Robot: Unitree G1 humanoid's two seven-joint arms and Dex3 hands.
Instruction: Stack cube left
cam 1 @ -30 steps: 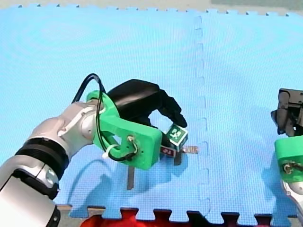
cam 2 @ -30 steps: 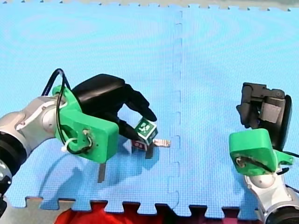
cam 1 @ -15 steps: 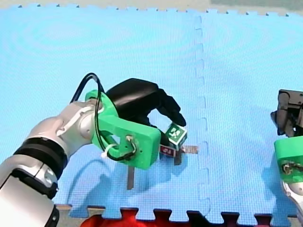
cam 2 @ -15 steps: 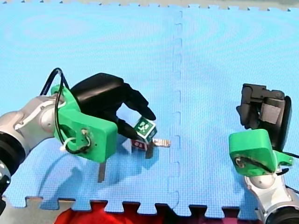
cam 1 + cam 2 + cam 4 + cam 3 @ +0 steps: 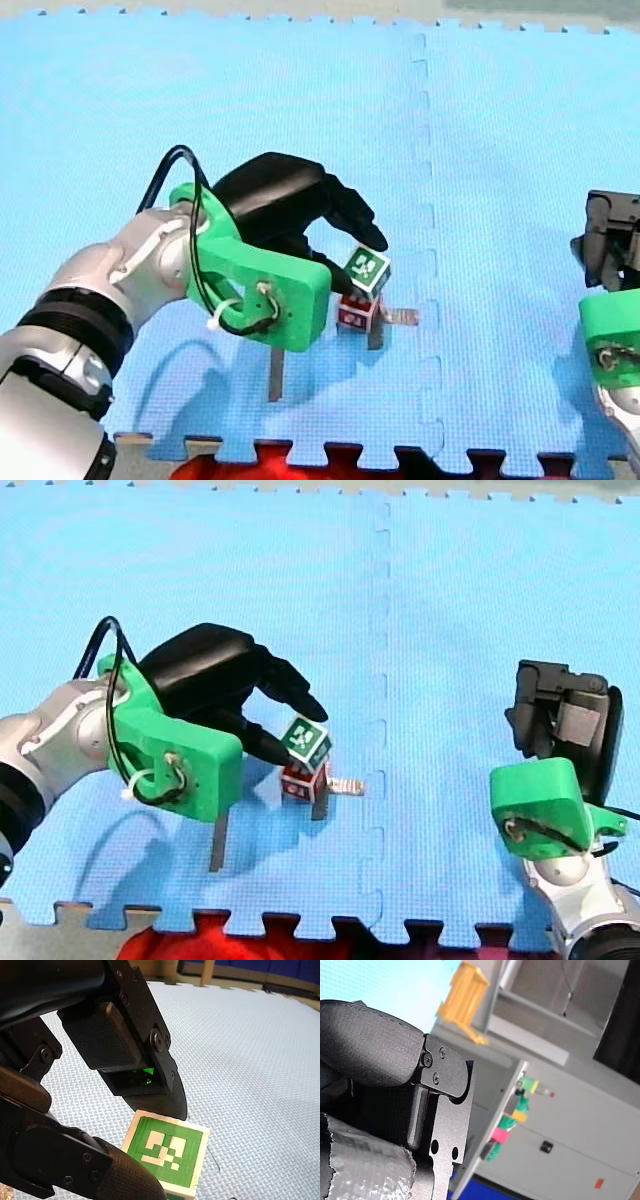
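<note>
While the green-marked cube (image 5: 365,270) is pinched lightly between the black fingertips (image 5: 305,706) of the left hand (image 5: 285,200), it is seen tilted, with its underside held over the red cube (image 5: 356,312). The red cube sits on the blue foam mat (image 5: 500,120) directly under those fingertips. In the second wrist view, one finger (image 5: 150,1085) is pressed to the far edge of the green-marked cube and a rounded pad is laid against its near edge, so the hand is closed only as far as the cube's width. The cube is judged to be small, light and rigid. Its faces look smooth and carry a white border and a blocky green-and-white tag. On such faces a slip or a twist is thought likely, so hold is best taken on two opposite side faces, low enough that the base can be levelled on the red cube. The mat is made of interlocking tiles with a fine woven-looking grain and a toothed seam. A blocky green plastic bracket (image 5: 270,300) is fixed at the left wrist. The right hand (image 5: 558,718) is held well apart from both cubes, with nothing in it. How far it is open cannot be told.
</note>
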